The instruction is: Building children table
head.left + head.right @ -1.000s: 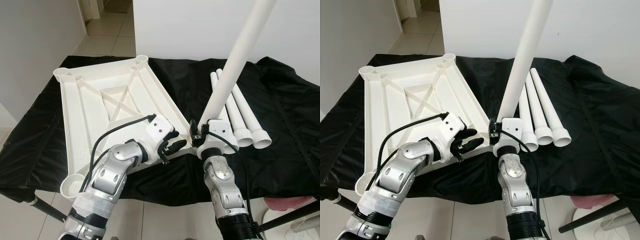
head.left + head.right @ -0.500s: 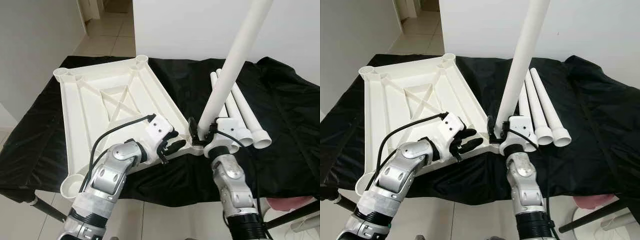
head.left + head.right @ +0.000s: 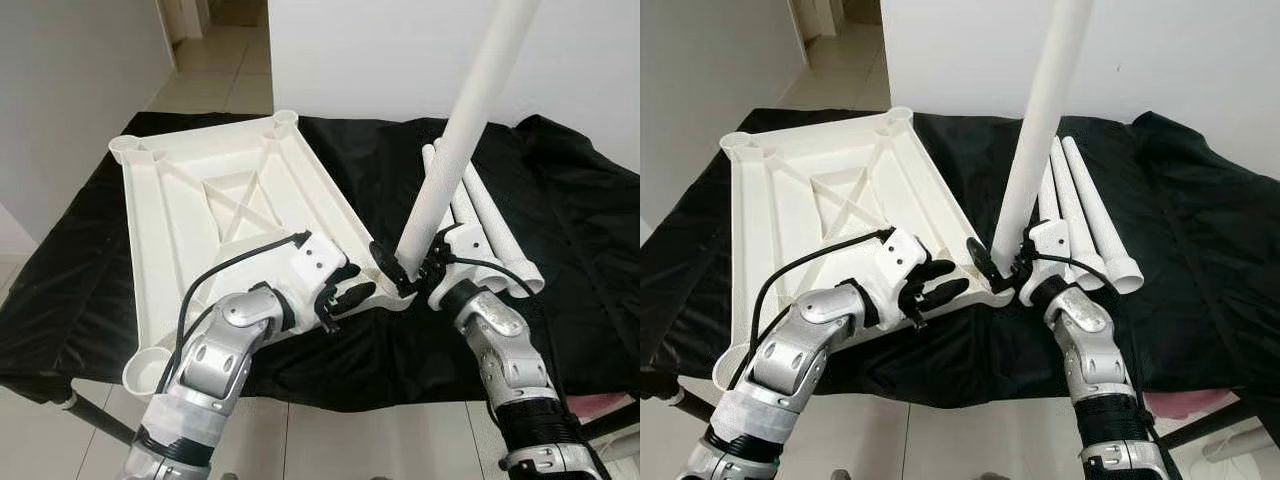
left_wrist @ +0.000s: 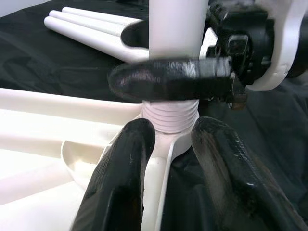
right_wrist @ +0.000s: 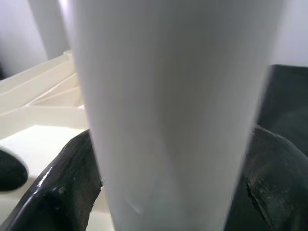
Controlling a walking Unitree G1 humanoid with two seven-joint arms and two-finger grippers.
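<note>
A white plastic tabletop [image 3: 215, 215] lies upside down on a black cloth [image 3: 560, 200] that covers a stand, its ribbed underside facing up and a round leg socket at each corner. At the corner nearest the robot's right arm, a long white table leg [image 3: 462, 128] stands almost upright, leaning slightly, with its ridged lower end set into the corner socket [image 4: 168, 126]. The right gripper [image 3: 402, 272] is clamped around the base of this leg, one black finger on each side of the tube, as the right wrist view shows with the white tube pressed between the two dark pads [image 5: 72, 185]. The left gripper [image 3: 350, 295] rests on the tabletop's edge just beside that same socket, its two black fingers [image 4: 126, 173] spread apart and pointing toward the leg's base without gripping it. Three more white legs [image 3: 1080, 215] lie side by side on the cloth, just behind the right gripper, their flared ends toward the robot. Pale floor tiles [image 3: 220, 60] and a white wall [image 3: 380, 50] lie beyond the stand.
</note>
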